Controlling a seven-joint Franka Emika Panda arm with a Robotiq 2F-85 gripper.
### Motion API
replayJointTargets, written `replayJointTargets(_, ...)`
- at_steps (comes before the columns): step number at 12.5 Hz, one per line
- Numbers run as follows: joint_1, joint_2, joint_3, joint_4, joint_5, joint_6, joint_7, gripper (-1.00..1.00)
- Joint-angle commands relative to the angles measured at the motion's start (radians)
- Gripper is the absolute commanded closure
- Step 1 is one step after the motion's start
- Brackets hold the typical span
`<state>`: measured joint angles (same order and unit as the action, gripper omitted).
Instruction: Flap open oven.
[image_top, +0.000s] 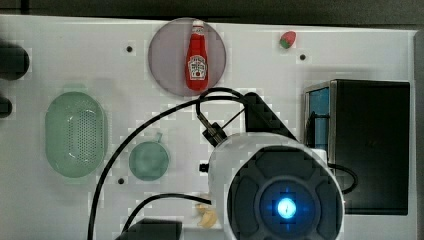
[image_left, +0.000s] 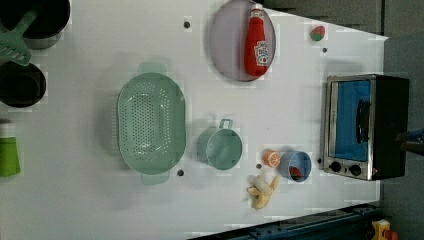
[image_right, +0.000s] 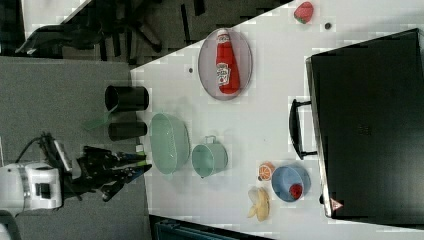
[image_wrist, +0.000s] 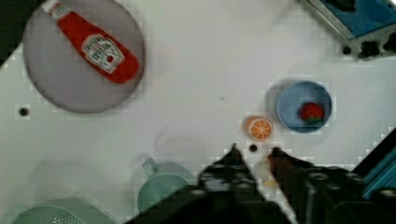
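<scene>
The oven (image_left: 365, 125) stands at the left view's right, a boxy toaster oven with a black top (image_top: 372, 145) and a silver frame. Its blue glass door (image_left: 350, 120) sits flush in the frame, with the dark bar handle (image_left: 362, 121) across it and small black knobs (image_left: 345, 168) beside it. In the right view the handle (image_right: 295, 129) sticks out from the oven's front. My gripper (image_wrist: 254, 151) hangs high over the table near the orange half (image_wrist: 259, 128), well apart from the oven's corner (image_wrist: 359, 28). Its fingers (image_wrist: 232, 156) stand slightly apart with nothing between them.
A ketchup bottle (image_left: 256, 42) lies on a grey plate (image_left: 227, 45). A green colander (image_left: 150, 124), a green cup (image_left: 222, 148), a blue bowl (image_left: 295, 166) with a strawberry in it, and a banana (image_left: 262, 191) lie left of the oven in the left view. My arm (image_top: 280, 195) covers the oven's near front in the top view.
</scene>
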<state>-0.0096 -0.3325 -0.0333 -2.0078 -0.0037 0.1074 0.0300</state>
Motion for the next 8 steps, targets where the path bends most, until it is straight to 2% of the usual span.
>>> replayJointTargets(1,-0.017,-0.009,-0.032,-0.02,-0.006,0.006,-0.041,0.65)
replayJointTargets(8,-0.024,0.049,-0.181,-0.041,-0.031,0.118,-0.824,0.65)
